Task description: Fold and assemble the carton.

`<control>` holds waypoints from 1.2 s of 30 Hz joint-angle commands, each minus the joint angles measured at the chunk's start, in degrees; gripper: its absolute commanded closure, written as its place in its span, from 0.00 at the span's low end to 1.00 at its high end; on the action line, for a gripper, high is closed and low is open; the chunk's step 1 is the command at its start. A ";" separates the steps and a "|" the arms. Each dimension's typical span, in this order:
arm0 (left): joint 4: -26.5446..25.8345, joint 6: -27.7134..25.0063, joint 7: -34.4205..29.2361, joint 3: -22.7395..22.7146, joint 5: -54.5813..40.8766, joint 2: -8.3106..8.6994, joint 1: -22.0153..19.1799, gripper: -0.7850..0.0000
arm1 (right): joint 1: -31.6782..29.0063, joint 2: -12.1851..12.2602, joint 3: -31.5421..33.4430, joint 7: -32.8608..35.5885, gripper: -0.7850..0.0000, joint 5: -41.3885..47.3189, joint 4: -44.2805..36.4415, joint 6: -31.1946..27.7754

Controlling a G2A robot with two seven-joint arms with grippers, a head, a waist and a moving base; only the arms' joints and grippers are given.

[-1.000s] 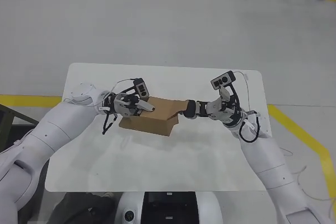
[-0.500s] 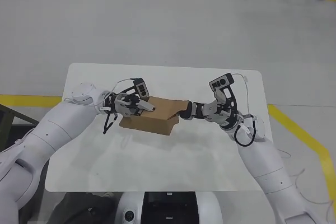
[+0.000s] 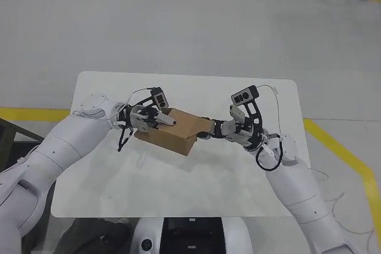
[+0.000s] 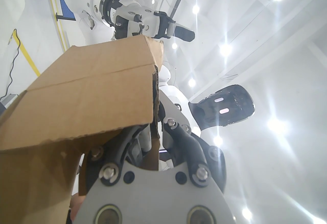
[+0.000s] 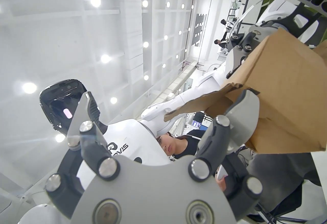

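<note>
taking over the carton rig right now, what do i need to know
Grippers: left gripper shut on a wall of the carton; right gripper open, one finger against the carton's other end.
Carton: held tilted between the arms, over the middle of the table.
Done: body looks opened into a box shape.
Left: closing the ends; a loose flap sticks out by the right gripper.

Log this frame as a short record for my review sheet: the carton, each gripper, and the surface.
carton: brown cardboard carton, partly formed, between the two grippers
left gripper: left gripper shut on a carton wall at one end
right gripper: right gripper open, one finger against the other end
flap: flap at the right gripper's end sticks out, not closed
surface: white table
</note>
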 commanded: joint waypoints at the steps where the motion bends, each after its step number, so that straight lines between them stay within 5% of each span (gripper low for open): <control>1: -0.11 -0.19 0.00 -0.04 0.03 0.00 0.02 1.00 | -0.20 -0.02 0.10 -0.91 0.00 -1.00 -0.28 -0.60; 19: -0.61 -0.85 0.00 -0.56 -0.21 0.08 0.34 1.00 | -3.07 -0.63 -0.71 -9.44 0.00 -9.02 -4.81 -7.91; 36: -0.28 -0.33 0.00 -1.89 -0.86 0.28 0.84 1.00 | -4.18 -0.63 -1.00 -6.39 0.00 -7.84 -5.89 -4.94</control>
